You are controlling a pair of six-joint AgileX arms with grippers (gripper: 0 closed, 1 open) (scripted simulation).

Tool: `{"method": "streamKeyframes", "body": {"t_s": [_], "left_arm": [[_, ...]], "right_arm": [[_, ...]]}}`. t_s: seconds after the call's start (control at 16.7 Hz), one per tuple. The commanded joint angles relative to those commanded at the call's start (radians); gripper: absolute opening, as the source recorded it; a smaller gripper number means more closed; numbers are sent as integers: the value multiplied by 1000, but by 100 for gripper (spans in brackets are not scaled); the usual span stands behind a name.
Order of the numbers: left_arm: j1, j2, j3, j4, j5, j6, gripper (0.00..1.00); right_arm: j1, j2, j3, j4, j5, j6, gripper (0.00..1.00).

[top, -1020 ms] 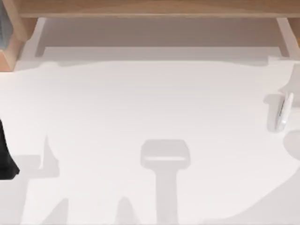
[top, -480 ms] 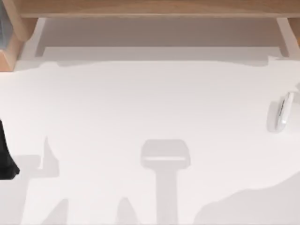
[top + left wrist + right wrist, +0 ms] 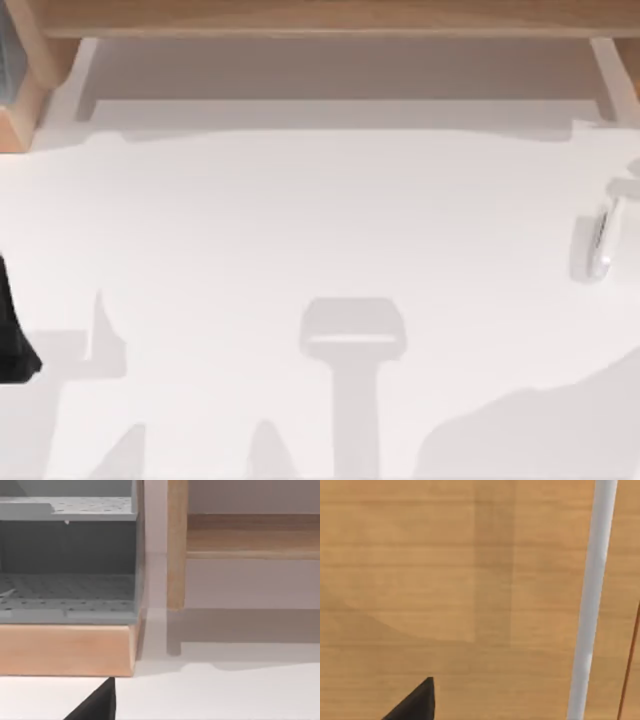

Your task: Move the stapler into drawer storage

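White slim rounded stapler [image 3: 602, 240] on smooth table [image 3: 300, 220], right | tools' state: cannot tell

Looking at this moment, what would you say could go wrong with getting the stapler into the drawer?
The small slim white stapler lies near the white table's right edge, so a clumsy approach might push it off. It is pale on a pale surface, which may make a grasp miss. The wooden drawer unit sits on the right, leaving a carry where a weak grip could drop it.

Top view looking down on white table [image 3: 300, 220], wrist views close on wooden cabinet [image 3: 65, 650].
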Motion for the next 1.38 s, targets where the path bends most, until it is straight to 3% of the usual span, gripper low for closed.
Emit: {"method": "streamKeyframes", "body": {"t_s": [0.24, 1.02, 1.38], "left_arm": [[0, 0, 0, 0, 0, 0, 100], [0, 0, 0, 0, 0, 0, 100], [0, 0, 0, 0, 0, 0, 100]], "right_arm": [[2, 5, 11, -6, 2, 0, 100], [2, 5, 11, -6, 2, 0, 2], [2, 5, 11, -6, 2, 0, 0]]}}
